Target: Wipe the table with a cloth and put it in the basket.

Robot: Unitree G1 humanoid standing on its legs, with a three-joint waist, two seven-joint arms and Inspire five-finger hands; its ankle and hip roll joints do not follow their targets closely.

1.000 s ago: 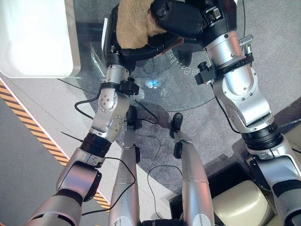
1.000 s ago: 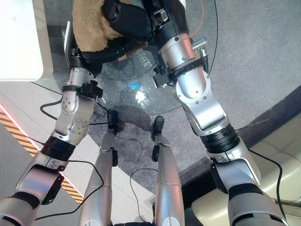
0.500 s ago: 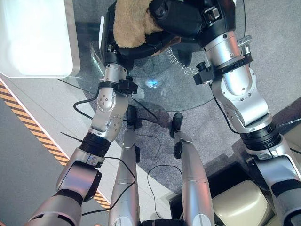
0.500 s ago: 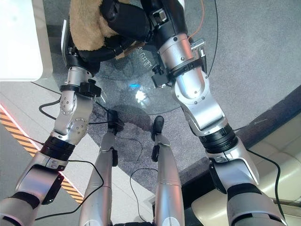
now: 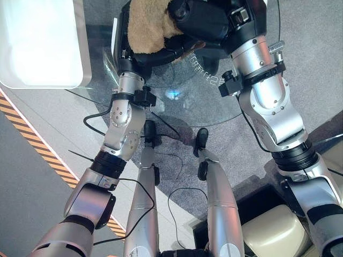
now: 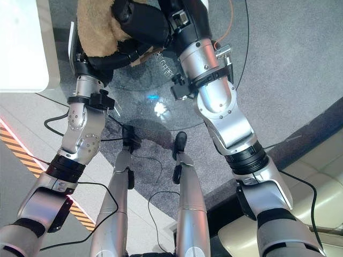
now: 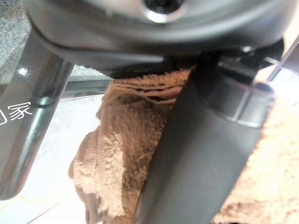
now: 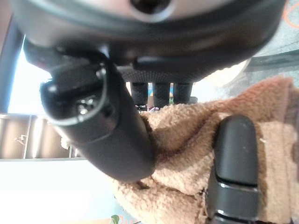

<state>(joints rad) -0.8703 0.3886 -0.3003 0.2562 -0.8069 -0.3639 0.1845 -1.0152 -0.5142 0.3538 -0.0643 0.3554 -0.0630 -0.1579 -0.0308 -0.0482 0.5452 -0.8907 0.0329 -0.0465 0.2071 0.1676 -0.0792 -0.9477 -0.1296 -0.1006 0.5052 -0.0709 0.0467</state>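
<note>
We see the cloth [image 5: 147,27], a tan bundle, gathered between both hands above the glass table [image 5: 203,101]. Its long axis runs roughly from the left hand [image 5: 140,53] up and away toward the far edge of the head views, bunched rather than flat. In the left wrist view the cloth [image 7: 126,154] lies folded against the inner side of the left thumb [image 7: 205,154], which presses across it, but that hand is still open, not gripping the cloth. In the right wrist view the cloth [image 8: 187,140] sits between the right thumb [image 8: 107,135] and the fingers [image 8: 161,93], which curl onto it; the right hand [image 5: 201,21] clasps it from the other side. A white block [image 5: 37,43] lies beside the table.
</note>
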